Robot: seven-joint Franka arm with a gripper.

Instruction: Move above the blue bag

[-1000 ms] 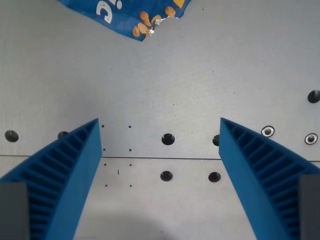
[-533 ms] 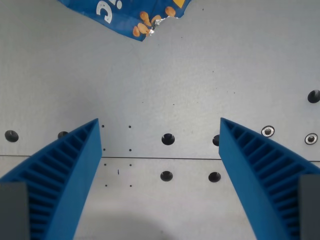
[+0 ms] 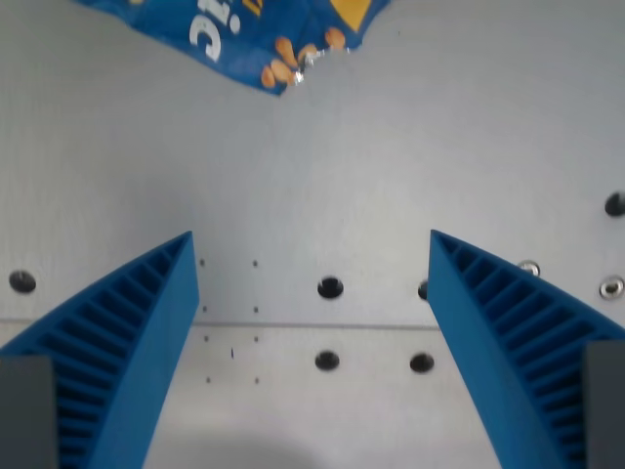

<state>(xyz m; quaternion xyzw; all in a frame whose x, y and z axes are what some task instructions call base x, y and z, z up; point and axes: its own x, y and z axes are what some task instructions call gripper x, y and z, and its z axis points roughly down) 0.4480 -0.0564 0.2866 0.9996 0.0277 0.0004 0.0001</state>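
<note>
The blue bag (image 3: pixel 249 34), printed with white letters and orange snack pictures, lies at the top edge of the wrist view, left of centre, partly cut off by the frame. Its torn silver corner points down toward the table. My gripper (image 3: pixel 311 256) hangs open over bare table below the bag in the picture. Its two blue ribbed fingers (image 3: pixel 127 342) stand wide apart with nothing between them. The bag lies well beyond the fingertips.
The grey table (image 3: pixel 391 147) has several dark bolt holes (image 3: pixel 330 287) and a seam line running across between the fingers. Silver screws (image 3: pixel 611 287) sit at the wrist view's right edge.
The whole scene has slid slightly downward in the picture, so the camera has moved toward the bag. A bit more of the bag shows at the top. The fingers stay equally apart.
</note>
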